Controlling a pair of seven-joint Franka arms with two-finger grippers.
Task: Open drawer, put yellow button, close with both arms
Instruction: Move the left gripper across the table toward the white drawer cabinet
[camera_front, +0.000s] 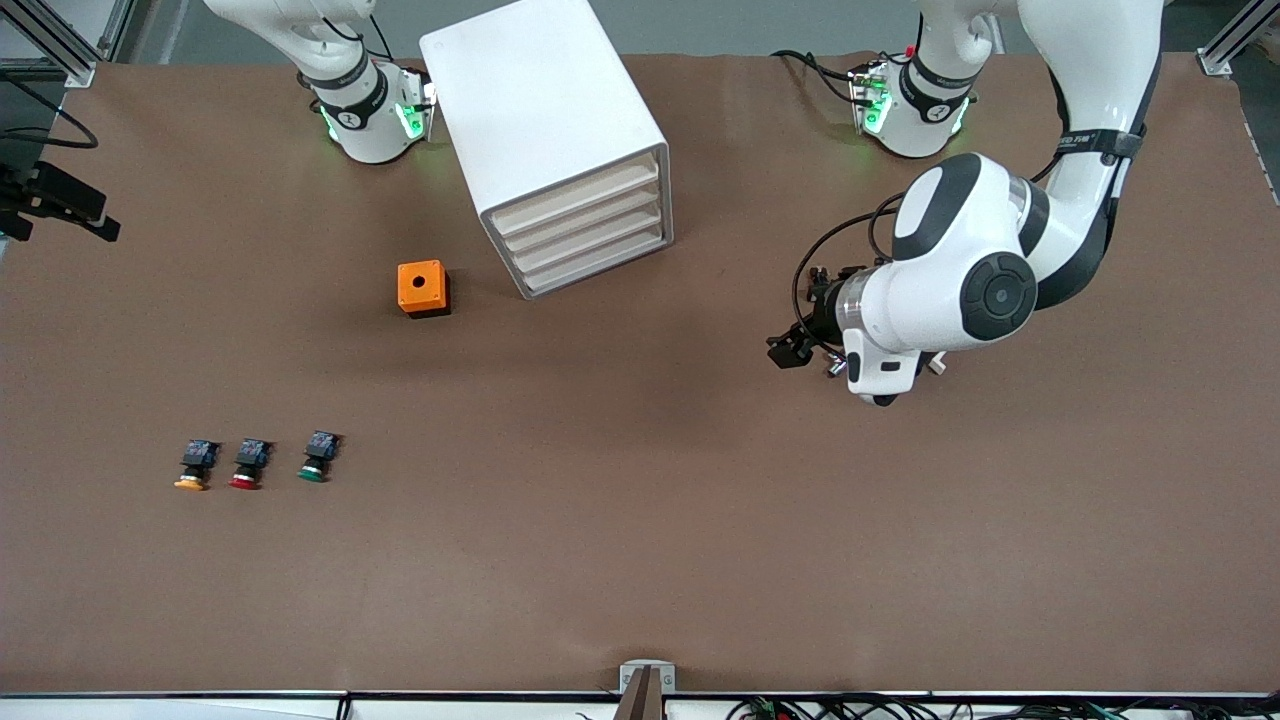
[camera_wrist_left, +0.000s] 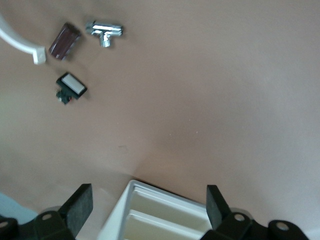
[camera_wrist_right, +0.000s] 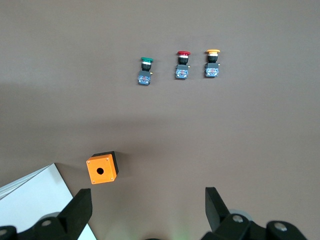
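A brown table (camera_front: 640, 560) lies under me. My left pincer (camera_front: 800, 345) hangs wide apart over bare table beside the cabinet (camera_front: 545, 130); my right pincer (camera_wrist_right: 147, 212) also gapes. The top drawer (camera_front: 575, 197) is shut. The yellow button (camera_front: 196, 466) sits near the front camera: light, hard, likely slippery; I'd pinch its dark body.

text: small black lettering on left arm (camera_front: 1085, 140) band, too small to read | other labels: nothing legible on table or cabinet
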